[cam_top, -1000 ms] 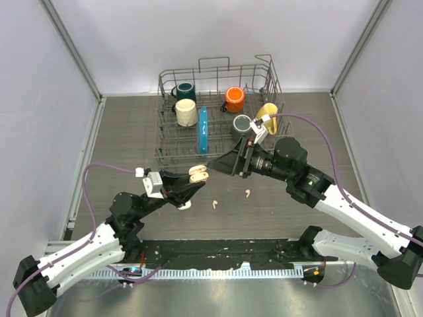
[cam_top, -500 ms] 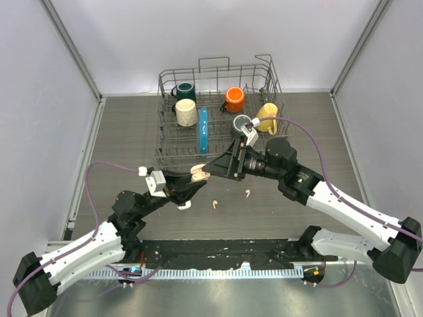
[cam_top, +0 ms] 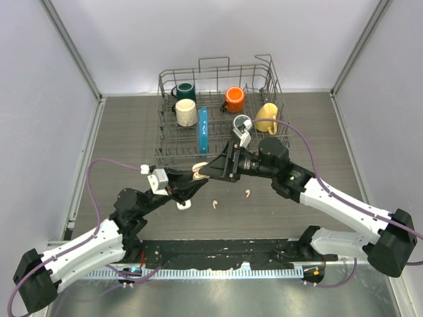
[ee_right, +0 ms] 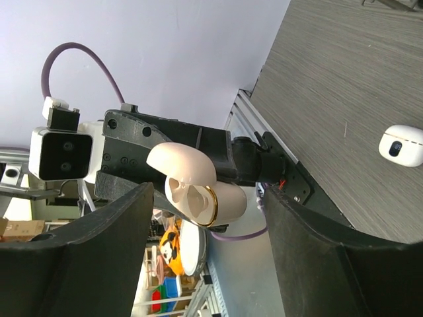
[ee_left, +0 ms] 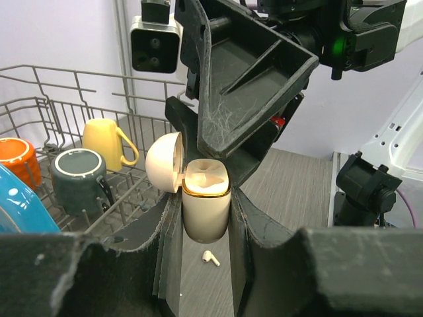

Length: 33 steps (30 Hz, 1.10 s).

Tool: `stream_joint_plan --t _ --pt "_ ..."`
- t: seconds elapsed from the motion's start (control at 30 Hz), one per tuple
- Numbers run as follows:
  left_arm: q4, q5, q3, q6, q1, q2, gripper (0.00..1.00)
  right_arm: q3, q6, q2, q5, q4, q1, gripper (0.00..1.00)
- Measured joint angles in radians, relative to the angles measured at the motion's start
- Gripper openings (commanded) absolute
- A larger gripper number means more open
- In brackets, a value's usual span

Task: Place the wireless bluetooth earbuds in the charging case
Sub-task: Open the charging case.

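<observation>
**Case held open, earbuds down on the worktop**
Top view: the left gripper [cam_top: 196,177] clamps the charging case [cam_top: 198,170] over the worktop [cam_top: 132,132] toward its near edge, the right gripper [cam_top: 206,170] close against it, and two earbuds [cam_top: 213,203] lie below. Left wrist: a nudge from the right fingers could shut the lid [ee_left: 162,162]. Right wrist: jaws spread, empty.

Pale, evenly lit walls [cam_top: 198,39] enclose a dark grey wood-grain table [cam_top: 125,132]; slanting metal posts [cam_top: 71,49] mark the back corners.
</observation>
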Motion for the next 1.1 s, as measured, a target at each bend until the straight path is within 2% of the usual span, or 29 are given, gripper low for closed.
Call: stream_joint_plan --t 0.27,0.5,0.7,1.1 --pt "0.014 0.001 0.008 0.001 0.000 0.017 0.00 -0.003 0.001 0.031 -0.046 0.026 0.000 0.59" --pt "0.015 0.000 0.008 0.004 0.000 0.025 0.00 -0.003 0.002 0.031 -0.046 0.031 -0.004 0.40" --pt "0.019 -0.001 0.008 0.007 0.000 0.022 0.00 -0.003 0.008 0.031 -0.048 0.040 -0.006 0.30" --pt "0.018 -0.003 0.008 0.002 0.000 0.018 0.00 -0.003 0.008 0.031 -0.049 0.046 -0.006 0.31"
